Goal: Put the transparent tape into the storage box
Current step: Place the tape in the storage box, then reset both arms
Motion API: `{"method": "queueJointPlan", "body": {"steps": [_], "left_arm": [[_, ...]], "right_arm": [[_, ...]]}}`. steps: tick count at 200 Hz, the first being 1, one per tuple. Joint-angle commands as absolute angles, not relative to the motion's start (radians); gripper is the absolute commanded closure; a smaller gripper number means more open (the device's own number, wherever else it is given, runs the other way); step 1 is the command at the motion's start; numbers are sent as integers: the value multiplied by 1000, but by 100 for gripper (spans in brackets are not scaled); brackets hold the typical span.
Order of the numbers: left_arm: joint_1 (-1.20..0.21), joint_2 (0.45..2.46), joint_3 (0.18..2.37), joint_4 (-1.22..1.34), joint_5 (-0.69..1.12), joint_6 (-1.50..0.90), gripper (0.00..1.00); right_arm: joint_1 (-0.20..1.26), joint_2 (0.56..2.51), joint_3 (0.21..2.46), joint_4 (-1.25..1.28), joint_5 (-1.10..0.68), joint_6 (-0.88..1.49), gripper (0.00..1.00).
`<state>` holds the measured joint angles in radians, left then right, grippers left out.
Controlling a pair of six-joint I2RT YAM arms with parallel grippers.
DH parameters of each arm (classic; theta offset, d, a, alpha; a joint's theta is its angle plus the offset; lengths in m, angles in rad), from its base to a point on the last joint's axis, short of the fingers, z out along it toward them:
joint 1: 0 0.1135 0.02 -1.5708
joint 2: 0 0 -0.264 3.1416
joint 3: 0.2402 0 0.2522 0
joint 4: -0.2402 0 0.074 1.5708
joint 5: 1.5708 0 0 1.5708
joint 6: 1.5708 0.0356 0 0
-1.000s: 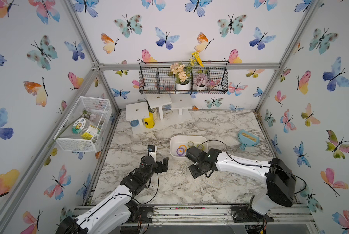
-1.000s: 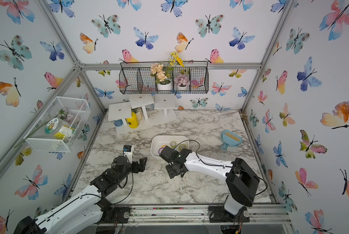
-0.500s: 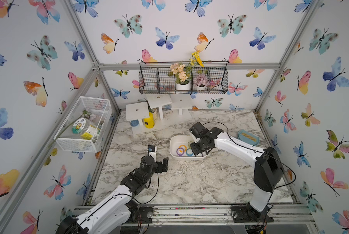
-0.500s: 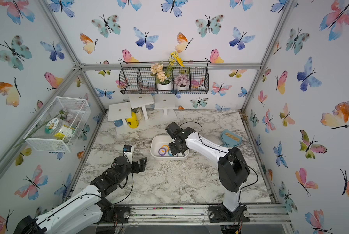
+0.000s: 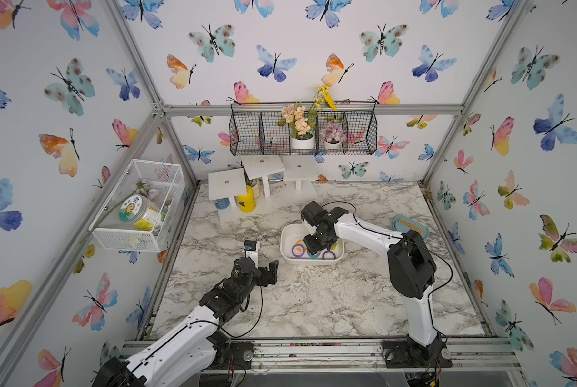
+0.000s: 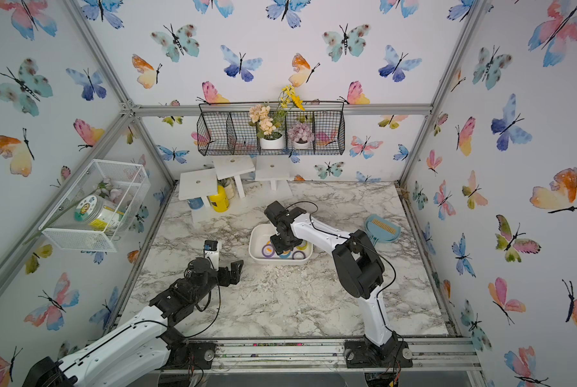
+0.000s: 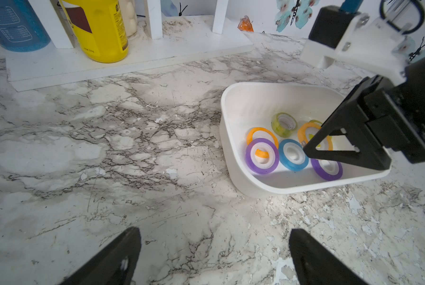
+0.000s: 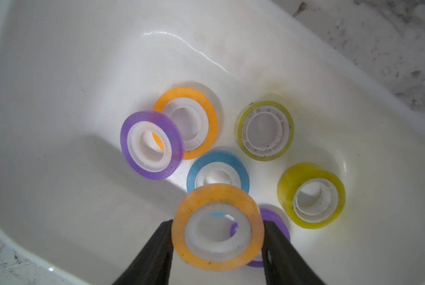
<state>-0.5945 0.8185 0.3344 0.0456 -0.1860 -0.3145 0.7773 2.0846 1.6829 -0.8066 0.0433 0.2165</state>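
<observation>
The storage box is a white tub in the middle of the marble table. Several transparent tape rolls lie in it: purple, orange, blue, two yellow-green, and a second purple one half hidden. My right gripper hangs just over them inside the tub, shut on another orange roll. My left gripper stands open and empty above bare table, to the left of the tub and nearer the front.
White stands with a yellow bottle and a blue one fill the back left. A blue dustpan lies at the right edge. A white mesh basket hangs on the left wall, a black wire basket on the back wall.
My right arm has swung from the table in front of the tub to above it and come down among the rolls, still holding the orange roll. The left arm has not moved.
</observation>
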Motion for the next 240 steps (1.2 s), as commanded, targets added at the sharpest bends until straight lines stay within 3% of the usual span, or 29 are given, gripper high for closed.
{"method": "queueJointPlan", "body": {"steps": [1, 49, 87, 141, 163, 177, 194, 240], "left_arm": [[-588, 810, 340, 56, -181, -309, 1], [-588, 799, 337, 53, -181, -310, 1], [-588, 758, 325, 55, -176, -305, 1], [-588, 684, 350, 46, -170, -308, 1], [-588, 672, 402, 39, -172, -295, 1], [-588, 675, 440, 30, -179, -263, 1], [-588, 675, 469, 20, -234, -229, 1], [-588, 615, 456, 45, -367, -160, 1]], "right_arm": [[769, 2121, 1716, -825, 16, 209, 46], [768, 2145, 1746, -833, 19, 211, 43], [767, 2117, 1752, -841, 40, 222, 30], [763, 1942, 1705, -821, 101, 242, 23], [755, 1796, 1595, -746, 150, 260, 20], [753, 1679, 1503, -675, 189, 266, 8], [752, 1536, 1359, -568, 261, 270, 2], [751, 1191, 929, -283, 595, 264, 1]]}}
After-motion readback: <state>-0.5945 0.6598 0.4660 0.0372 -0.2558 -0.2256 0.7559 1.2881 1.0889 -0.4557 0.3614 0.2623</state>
